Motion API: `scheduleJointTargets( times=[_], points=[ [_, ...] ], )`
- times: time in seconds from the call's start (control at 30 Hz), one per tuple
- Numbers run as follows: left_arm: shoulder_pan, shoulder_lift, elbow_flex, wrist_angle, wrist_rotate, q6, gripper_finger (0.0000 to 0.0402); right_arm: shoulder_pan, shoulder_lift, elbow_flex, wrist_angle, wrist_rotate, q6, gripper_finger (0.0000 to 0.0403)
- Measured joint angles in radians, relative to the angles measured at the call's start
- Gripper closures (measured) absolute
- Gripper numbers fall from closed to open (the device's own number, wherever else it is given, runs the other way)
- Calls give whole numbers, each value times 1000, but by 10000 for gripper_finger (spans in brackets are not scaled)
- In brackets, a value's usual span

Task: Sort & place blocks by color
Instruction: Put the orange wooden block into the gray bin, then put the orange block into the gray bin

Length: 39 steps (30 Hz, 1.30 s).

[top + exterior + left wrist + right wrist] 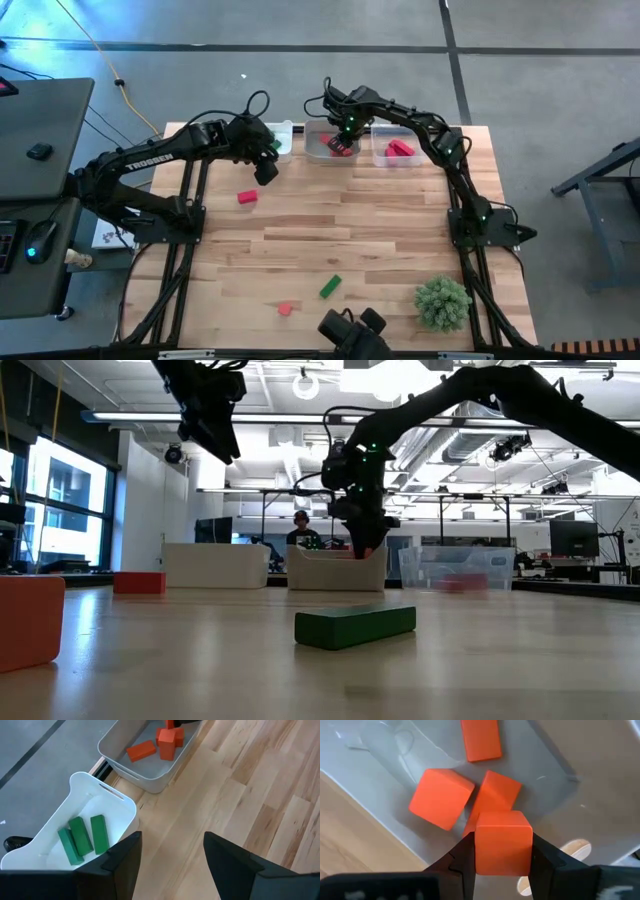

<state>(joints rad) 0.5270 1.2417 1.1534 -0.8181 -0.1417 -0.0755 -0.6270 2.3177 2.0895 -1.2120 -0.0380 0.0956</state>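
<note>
**Orange cube poised over the middle tray, release pending**

The wooden surface is sitting in a wide workshop with a grey floor, and three trays are lining its far edge; the right pincer is hanging over the middle tray, clenched on an orange-red cube; beneath it three like-coloured blocks are already lying in that tray; the step in hand looks like the drop of this cube into its colour group. The next move, as I judge it, is calling for a small descent and a parting of the fingers, so the cube is landing among its fellows rather than bouncing off them or off the rim.

The left pincer is hovering released and empty just beside the left tray, where three green bars are lying; the right tray is holding pink-red blocks.

Blocks are waiting loose on the surface: a red block near the left arm, a green bar and a small salmon block at the near side; a bushy green plant ball is sitting at the near right corner, well apart from them.
</note>
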Motion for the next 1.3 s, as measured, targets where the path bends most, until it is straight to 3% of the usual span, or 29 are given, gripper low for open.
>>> scheduleJointTargets(
  times=[0.47, 0.8, 1.1, 1.3],
  points=[
    [0, 2, 0, 0, 1, 0, 200, -1, 0, 0, -1, -86, 8, 271],
    [0, 2, 0, -26, 1, 0, 200, 26, 0, 0, 0, -86, -7, 264],
    [0, 2, 0, -27, 0, 16, 200, 48, 0, 0, 0, -20, 1, 205],
    [0, 2, 0, -31, 1, 26, 199, 47, 0, 44, -36, -18, 45, 202]
  ],
)
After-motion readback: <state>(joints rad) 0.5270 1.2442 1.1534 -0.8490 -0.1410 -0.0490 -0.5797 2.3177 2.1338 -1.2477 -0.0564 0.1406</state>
